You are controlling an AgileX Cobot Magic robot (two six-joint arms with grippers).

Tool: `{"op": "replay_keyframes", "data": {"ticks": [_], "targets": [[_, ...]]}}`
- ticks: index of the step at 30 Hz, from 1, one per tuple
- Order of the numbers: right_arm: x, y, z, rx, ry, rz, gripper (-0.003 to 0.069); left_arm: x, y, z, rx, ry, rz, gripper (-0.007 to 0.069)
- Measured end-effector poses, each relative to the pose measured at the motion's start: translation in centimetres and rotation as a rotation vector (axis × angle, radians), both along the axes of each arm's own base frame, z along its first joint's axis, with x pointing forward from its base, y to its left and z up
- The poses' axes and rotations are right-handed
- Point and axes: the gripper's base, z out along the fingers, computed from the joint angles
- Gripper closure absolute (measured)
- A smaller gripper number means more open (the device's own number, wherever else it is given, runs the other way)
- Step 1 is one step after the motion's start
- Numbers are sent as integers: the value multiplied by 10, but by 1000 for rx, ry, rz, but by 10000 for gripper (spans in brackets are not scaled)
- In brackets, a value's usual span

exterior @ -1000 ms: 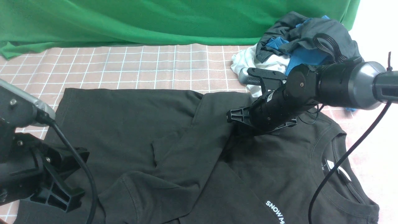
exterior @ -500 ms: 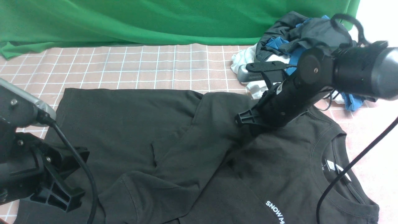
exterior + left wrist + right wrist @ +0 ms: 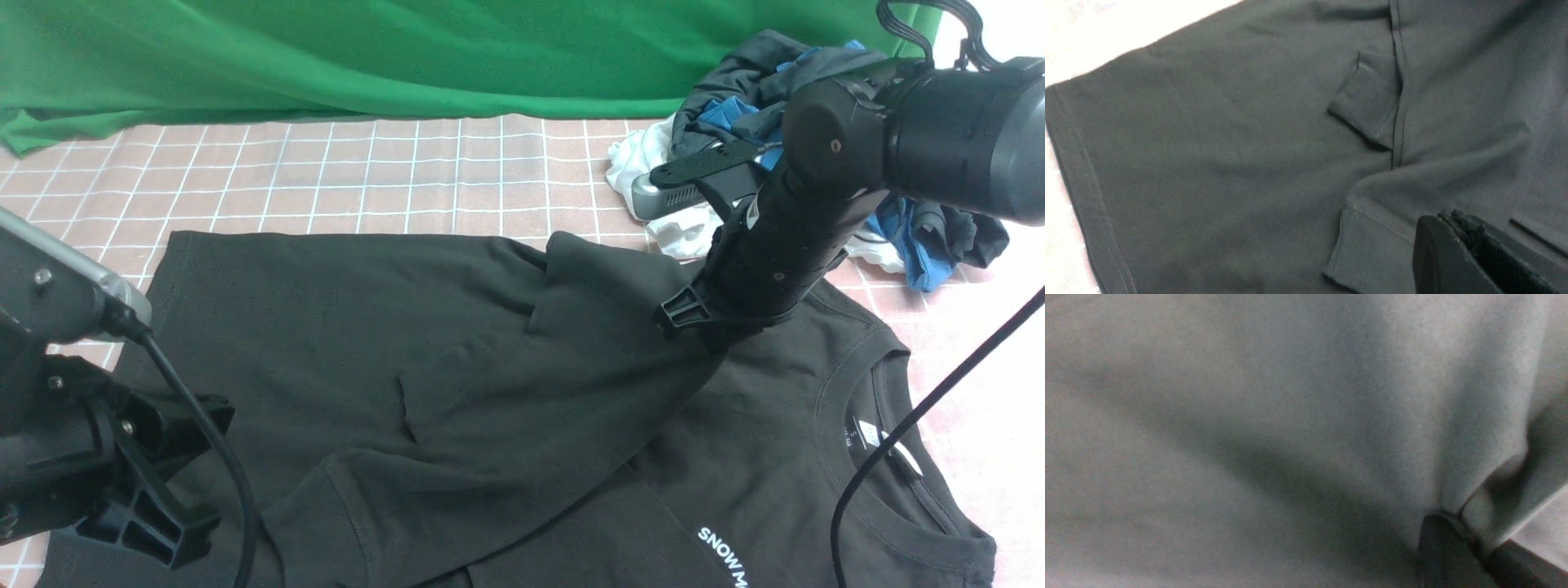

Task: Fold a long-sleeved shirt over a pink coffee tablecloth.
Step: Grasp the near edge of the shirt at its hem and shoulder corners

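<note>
The black long-sleeved shirt point(image 3: 326, 327) lies spread on the pink coffee tablecloth point(image 3: 408, 180), collar and white neck label at the right. My right gripper point(image 3: 704, 328) is shut on a pinch of the shirt's cloth near the shoulder, and a fold rises from the body up to it. In the right wrist view the cloth point(image 3: 1249, 416) fills the picture and bunches at the gripper point(image 3: 1461, 518). My left gripper point(image 3: 159, 523) hangs at the front left over the shirt. The left wrist view shows this gripper point(image 3: 1449, 216) shut and empty above a sleeve cuff point(image 3: 1367, 241).
A green cloth point(image 3: 326, 57) drapes along the back. At the back right lies a pile of dark grey and blue garments point(image 3: 816, 90) on a white garment point(image 3: 653, 155). The right arm's black cable point(image 3: 922, 416) hangs across the collar area.
My right gripper has closed on the shirt's cloth and risen up and to the right, pulling a fold with it. The left arm has barely moved.
</note>
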Motion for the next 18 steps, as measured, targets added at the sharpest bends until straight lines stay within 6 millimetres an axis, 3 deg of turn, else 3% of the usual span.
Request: {"op": "replay_keyframes", "data": {"ticks": [6, 11, 13, 16, 18], "targets": [[0, -2, -2, -24, 4, 13, 494, 0, 0, 0, 3, 2, -2, 607], [-5, -5, -6, -64, 74, 18, 199, -3, 0, -3, 18, 46, -12, 607], [-7, -6, -5, -84, 91, 22, 148, -5, 1, -4, 22, 65, -14, 607], [-9, -9, -2, -110, 106, 28, 137, -6, 1, -7, 30, 99, -18, 607], [-13, -12, 5, -117, 105, 30, 177, -5, 0, -10, 40, 134, -23, 607]]}}
